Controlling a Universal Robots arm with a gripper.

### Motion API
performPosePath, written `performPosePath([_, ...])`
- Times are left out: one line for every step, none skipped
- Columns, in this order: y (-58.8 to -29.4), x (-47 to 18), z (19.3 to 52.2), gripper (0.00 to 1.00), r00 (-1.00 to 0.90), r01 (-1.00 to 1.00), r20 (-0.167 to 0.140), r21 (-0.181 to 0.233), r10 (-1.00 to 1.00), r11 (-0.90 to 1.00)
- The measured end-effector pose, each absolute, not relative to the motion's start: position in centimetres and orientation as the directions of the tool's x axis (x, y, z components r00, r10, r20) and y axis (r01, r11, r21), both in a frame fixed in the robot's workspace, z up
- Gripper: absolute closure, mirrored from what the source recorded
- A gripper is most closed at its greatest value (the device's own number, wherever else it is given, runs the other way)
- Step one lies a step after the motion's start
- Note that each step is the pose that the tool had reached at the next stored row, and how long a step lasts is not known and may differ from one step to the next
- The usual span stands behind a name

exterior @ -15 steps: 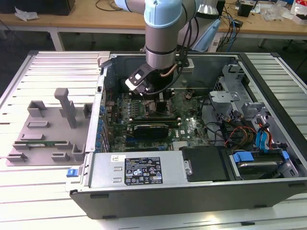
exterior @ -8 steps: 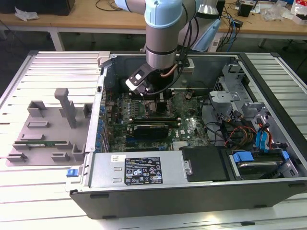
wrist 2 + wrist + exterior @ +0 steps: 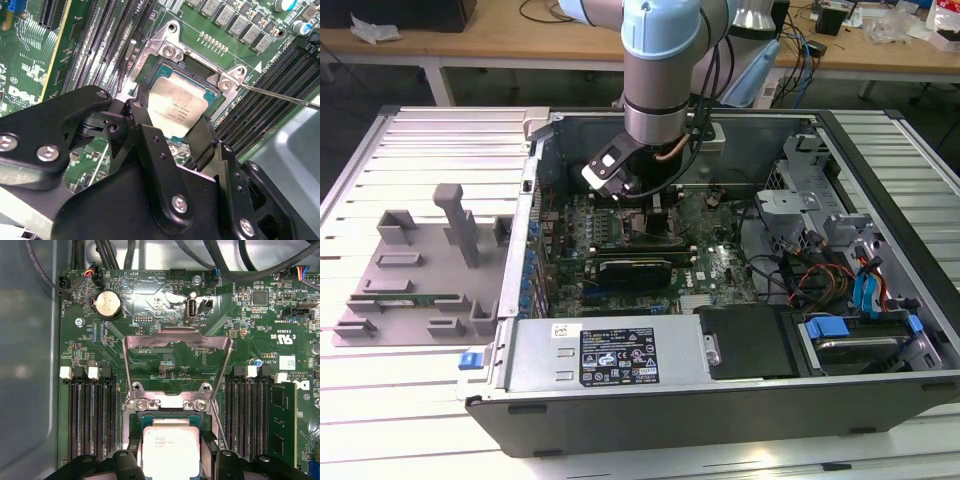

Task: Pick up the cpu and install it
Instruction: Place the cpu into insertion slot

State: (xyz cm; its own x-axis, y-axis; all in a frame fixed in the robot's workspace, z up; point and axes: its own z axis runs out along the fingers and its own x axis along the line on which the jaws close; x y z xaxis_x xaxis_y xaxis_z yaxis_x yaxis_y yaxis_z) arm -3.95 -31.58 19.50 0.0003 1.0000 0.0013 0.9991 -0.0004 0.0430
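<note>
Grey sheet metal comes first: the near wall of the open computer case point(image 3: 700, 410), lying on its side, with the green motherboard point(image 3: 720, 270) beyond it. On the exterior view's left, right beside the case, sits a grey tray point(image 3: 380, 300) holding a long green memory stick point(image 3: 415, 299). We find no chip on the tray.

Farther in, the arm point(image 3: 660, 70) reaches straight down into the case. We see the gripper point(image 3: 172, 116) low over the board in the second wrist view. Its black fingers point(image 3: 145, 125) stand at two opposite edges of the cpu point(image 3: 177, 102), but we judge that it is standing spread rather than pinching the chip. The gap itself is partly hidden.

The cpu, silvery top up, lies level inside the black socket point(image 3: 187, 72) in both wrist views. We cannot tell whether it is fully seated or a shade above the contacts.

Just beyond the socket, the metal load plate point(image 3: 175, 342) is swung up and away. The thin lever point(image 3: 280, 96) juts out free to one side. Memory slots point(image 3: 90, 420) flank the socket, and a coin cell point(image 3: 107, 305) sits farther off.

By our reading, the pick-up and the carry are done and the chip is at its place. Closing the plate and latching the lever are not yet done.
</note>
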Motion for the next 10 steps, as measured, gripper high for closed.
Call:
performPosePath([-31.58, -3.95, 19.50, 0.45, 0.000, 0.999, 0.001, 0.043, 1.000, 0.000])
performPosePath([-31.58, -3.95, 19.48, 0.45, 0.000, 0.999, 0.002, 0.043, 1.000, 0.000])
performPosePath([-31.56, -3.94, 19.46, 0.45, 0.000, 0.999, 0.003, 0.044, 1.000, 0.000])
performPosePath([-31.56, -3.94, 19.45, 0.45, 0.000, 0.999, 0.002, 0.044, 1.000, 0.000])
performPosePath([-31.57, -3.95, 19.47, 0.39, 0.000, 0.999, 0.002, 0.043, 1.000, 0.000])
performPosePath([-31.58, -3.95, 19.48, 0.39, 0.000, 0.999, 0.002, 0.043, 1.000, 0.000])
performPosePath([-31.58, -3.95, 19.48, 0.39, 0.000, 0.999, 0.001, 0.043, 1.000, 0.000])
performPosePath([-31.58, -3.95, 19.56, 0.39, 0.000, 0.999, 0.002, 0.043, 1.000, 0.000])
performPosePath([-31.58, -3.95, 19.73, 0.39, 0.000, 0.999, 0.002, 0.043, 1.000, 0.000])
performPosePath([-31.58, -3.95, 19.86, 0.39, 0.000, 0.999, 0.001, 0.043, 1.000, 0.000])
